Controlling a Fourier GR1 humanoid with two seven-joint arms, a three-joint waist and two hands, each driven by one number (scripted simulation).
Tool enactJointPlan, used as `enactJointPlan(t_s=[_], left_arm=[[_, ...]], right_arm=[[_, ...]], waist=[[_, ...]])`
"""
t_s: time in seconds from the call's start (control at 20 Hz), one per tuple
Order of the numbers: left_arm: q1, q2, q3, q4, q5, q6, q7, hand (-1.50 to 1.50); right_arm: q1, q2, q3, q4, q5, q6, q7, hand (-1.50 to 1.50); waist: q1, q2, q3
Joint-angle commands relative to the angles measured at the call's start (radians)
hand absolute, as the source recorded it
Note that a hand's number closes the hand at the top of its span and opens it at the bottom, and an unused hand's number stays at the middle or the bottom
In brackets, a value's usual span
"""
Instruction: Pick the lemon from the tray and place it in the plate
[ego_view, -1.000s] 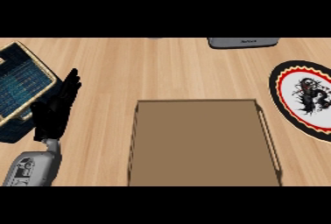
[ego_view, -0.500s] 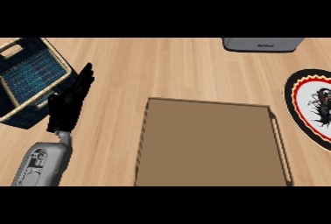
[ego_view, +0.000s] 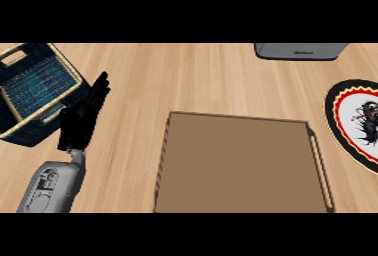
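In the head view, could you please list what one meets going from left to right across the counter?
Blue basket → left hand → brown tray → grey appliance at the far edge → patterned plate at the right edge.

The brown tray (ego_view: 244, 165) fills the middle and lower part of the wooden counter (ego_view: 192, 75), its low raised rim standing as a shallow barrier on every visible side; its flat floor lies bare, open from above. To the left, the left hand (ego_view: 83, 117) rests with fingers straight in the strip of counter between the tray and the blue basket (ego_view: 33, 92), narrowing that passage; the basket's walls block the far left. A broad band of bare counter runs across above the tray; a grey appliance (ego_view: 301, 51) sits at the top edge, right of centre. The plate (ego_view: 354, 122) lies at the right edge, just beside the tray's right rim, leaving only a thin gap between them.
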Motion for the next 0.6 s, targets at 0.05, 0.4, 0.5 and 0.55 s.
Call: enactJointPlan(t_s=[0.05,0.4,0.5,0.55], left_arm=[[0.026,0.011,0.012,-0.021,0.014,-0.022,0.001,0.00],[-0.005,0.001,0.010,-0.011,-0.005,-0.012,0.027,0.00],[0.021,-0.008,0.000,-0.012,-0.010,-0.018,-0.016,0.00],[-0.013,-0.020,-0.004,-0.043,-0.014,0.002,0.036,0.00]], right_arm=[[-0.066,0.084,0.099,0.087,0.145,-0.148,0.058,1.50],[-0.149,0.196,0.063,0.296,0.112,-0.069,0.094,-1.50],[-0.183,0.235,0.059,0.330,0.120,-0.111,0.100,-1.50],[-0.216,0.242,0.053,0.333,0.111,-0.086,0.106,-1.50]], waist=[[0.005,0.000,0.000],[-0.002,0.001,0.001],[0.001,0.003,0.001],[0.002,0.002,0.001]])
